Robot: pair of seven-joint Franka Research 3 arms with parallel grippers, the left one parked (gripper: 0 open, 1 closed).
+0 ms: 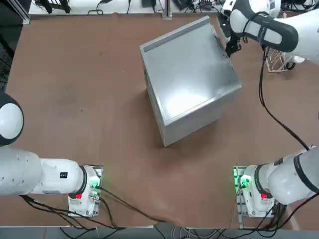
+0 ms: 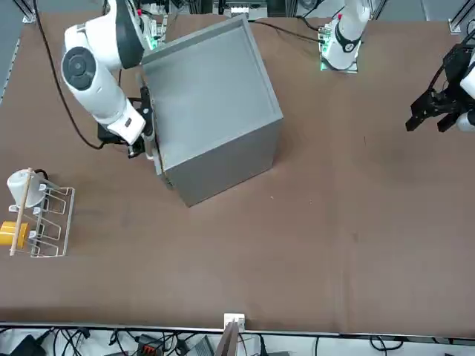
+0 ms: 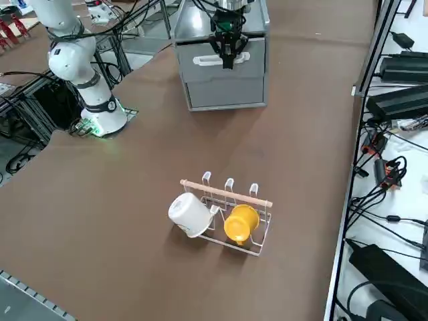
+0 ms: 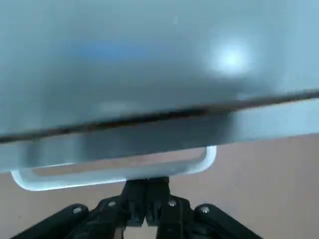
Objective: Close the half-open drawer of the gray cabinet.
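Drawer [image 3: 224, 63] front sits nearly flush in the gray cabinet [image 1: 189, 82], which stands askew toward the worktop's far edge. The right arm reaches across from the near right corner, elbow high, wrist bent down. The right gripper [image 4: 147, 195] has its fingers pinched together, holding nothing, tips against the handle [image 4: 114, 172]. The side view shows the drawer face; the top view shows the cabinet's top alone.

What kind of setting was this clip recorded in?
Probably a robotics lab. A brown-covered table holds a boxy light-gray cabinet and a small wire rack, cables and power units line its edge, and the right tool meets the cabinet's handle.
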